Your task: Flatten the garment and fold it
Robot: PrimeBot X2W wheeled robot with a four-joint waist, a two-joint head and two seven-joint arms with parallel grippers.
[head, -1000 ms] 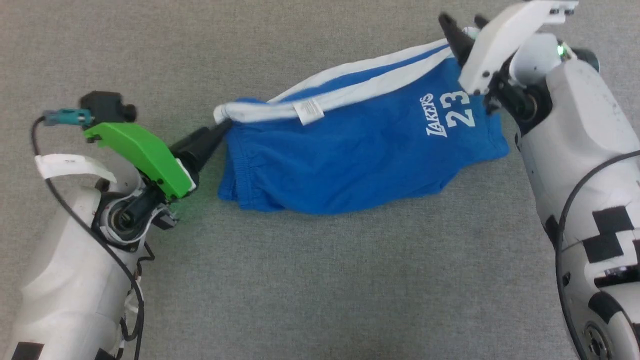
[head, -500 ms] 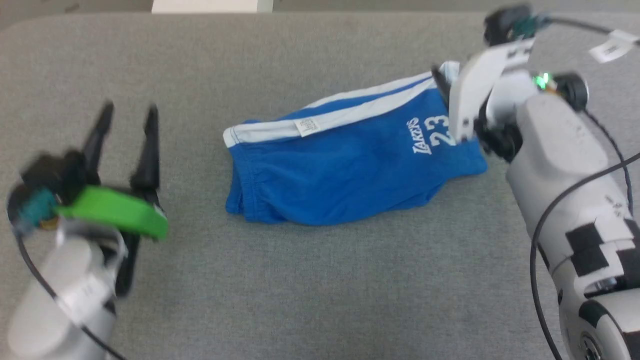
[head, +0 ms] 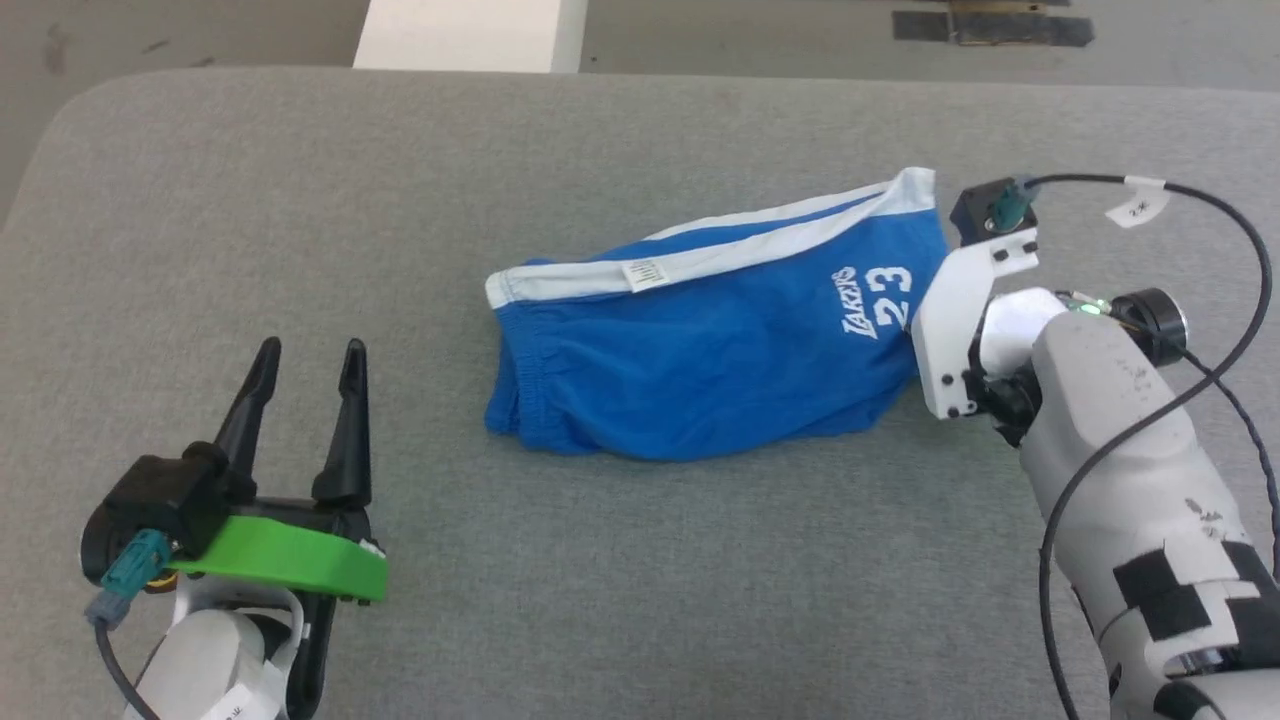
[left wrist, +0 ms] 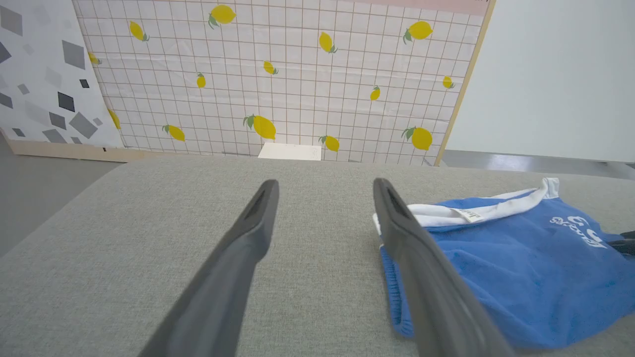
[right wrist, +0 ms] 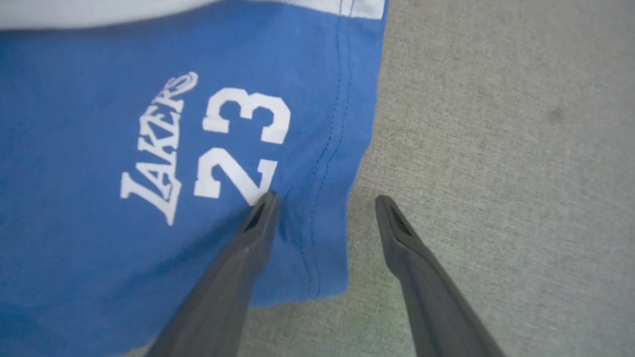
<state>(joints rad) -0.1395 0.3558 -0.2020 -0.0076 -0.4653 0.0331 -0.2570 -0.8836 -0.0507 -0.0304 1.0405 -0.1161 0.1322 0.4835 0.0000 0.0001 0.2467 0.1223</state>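
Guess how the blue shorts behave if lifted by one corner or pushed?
Probably floppy: the shorts lie in soft wrinkles, so they'd likely sag from one pinch. Likely light: thin cloth. Pushed, they'd probably bunch rather than slide; the gray surface looks coarsely woven.

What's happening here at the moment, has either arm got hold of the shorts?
Neither. The blue shorts lie loose on the grey surface, waistband toward the robot's left. The left gripper is open, well clear of them. The right gripper is open too, poised at the hem by the white lettering, one finger over fabric, the other over bare surface.
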